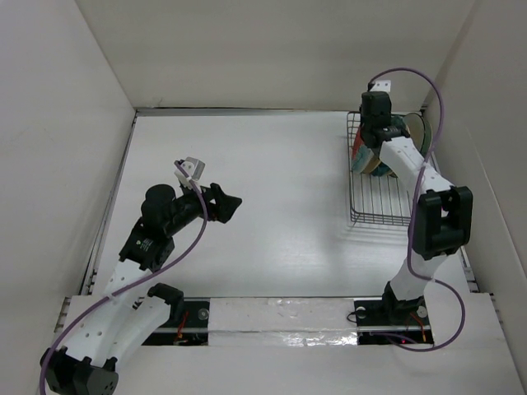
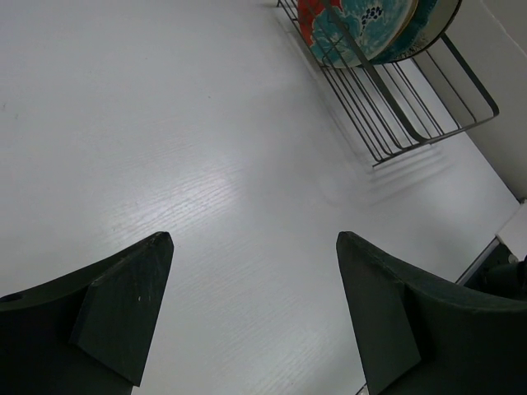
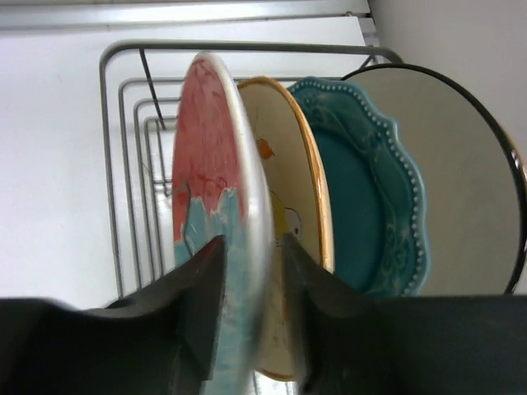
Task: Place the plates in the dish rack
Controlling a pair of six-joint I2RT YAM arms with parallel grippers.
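Note:
The black wire dish rack (image 1: 380, 197) stands at the far right of the table, with several plates (image 1: 366, 156) upright in its far end. In the right wrist view they stand side by side: a red-and-teal plate (image 3: 210, 148), a cream plate with an orange rim (image 3: 284, 164), a scalloped dark teal plate (image 3: 362, 189) and a pale plate with a dark rim (image 3: 461, 181). My right gripper (image 3: 251, 243) straddles the red-and-teal plate's rim, open, with a gap showing at the right finger. Over the bare table left of centre my left gripper (image 2: 254, 240) hangs wide open and holds nothing.
White walls close in the table at the back and on both sides; the right wall runs close behind the rack (image 2: 428, 115). The rack's near half shows bare bars (image 1: 379, 206). A purple cable (image 1: 432, 107) loops over the right arm.

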